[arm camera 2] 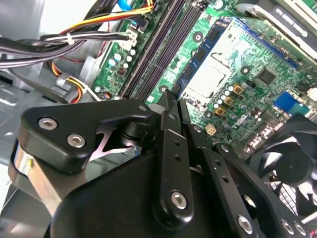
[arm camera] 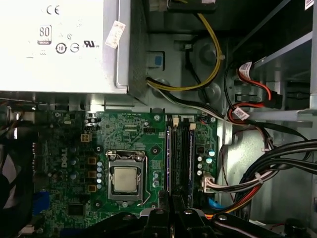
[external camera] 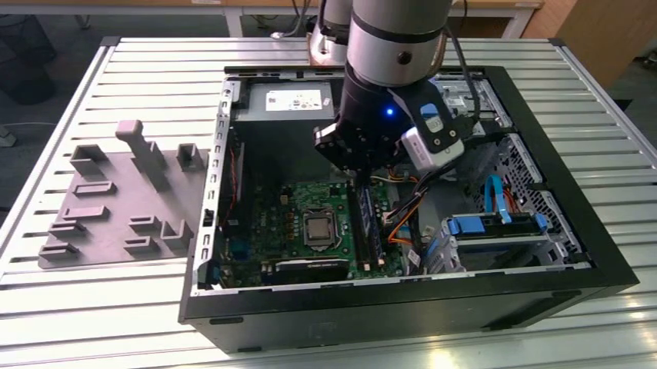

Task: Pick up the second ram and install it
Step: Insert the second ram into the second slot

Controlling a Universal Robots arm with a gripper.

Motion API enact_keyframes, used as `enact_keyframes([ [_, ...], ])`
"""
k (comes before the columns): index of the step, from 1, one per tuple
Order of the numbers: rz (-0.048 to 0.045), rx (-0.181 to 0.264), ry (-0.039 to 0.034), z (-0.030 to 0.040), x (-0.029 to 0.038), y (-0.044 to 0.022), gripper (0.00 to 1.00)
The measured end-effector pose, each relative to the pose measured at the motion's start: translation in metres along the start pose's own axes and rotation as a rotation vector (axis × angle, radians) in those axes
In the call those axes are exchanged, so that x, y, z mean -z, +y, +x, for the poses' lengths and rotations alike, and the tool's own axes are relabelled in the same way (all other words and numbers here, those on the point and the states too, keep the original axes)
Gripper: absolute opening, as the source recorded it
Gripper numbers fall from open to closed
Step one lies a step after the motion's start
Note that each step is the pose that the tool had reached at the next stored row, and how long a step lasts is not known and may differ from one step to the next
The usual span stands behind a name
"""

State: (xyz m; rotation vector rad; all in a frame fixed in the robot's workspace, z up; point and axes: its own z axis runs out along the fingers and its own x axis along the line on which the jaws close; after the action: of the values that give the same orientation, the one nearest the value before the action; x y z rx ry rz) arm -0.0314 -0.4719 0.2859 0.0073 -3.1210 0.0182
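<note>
My gripper [external camera: 361, 182] reaches down into the open computer case, over the motherboard's black memory slots [external camera: 367, 227]. Its black fingers [arm camera 2: 168, 129] are pressed together, and a stick shows held between their tips in the second wrist view. Of two long thin sticks with dark chips, one is held over the slots, not yet seated, and one stands in a slot. The one held in my fingertips looks like the second ram [arm camera: 169, 158]; the other [arm camera: 190, 158] stands beside it.
A grey holder fixture [external camera: 113, 200] lies on the slatted table at the exterior view's left. Inside the case are the power supply [arm camera: 59, 44], the processor socket [arm camera: 124, 178], cable bundles [arm camera: 277, 163], a fan [arm camera 2: 292, 168] and blue drive brackets [external camera: 493, 223].
</note>
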Motion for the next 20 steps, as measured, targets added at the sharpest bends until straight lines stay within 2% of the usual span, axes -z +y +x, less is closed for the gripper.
enact_keyframes([
  [6,-0.0001,-0.004,0.0000,-0.0001,-0.0108,-0.0039,0.14],
  [12,-0.0004,-0.004,-0.0001,-0.0003,-0.0124,-0.0039,0.14],
  [20,-0.0002,-0.004,0.0000,-0.0032,-0.0257,-0.0037,0.14],
])
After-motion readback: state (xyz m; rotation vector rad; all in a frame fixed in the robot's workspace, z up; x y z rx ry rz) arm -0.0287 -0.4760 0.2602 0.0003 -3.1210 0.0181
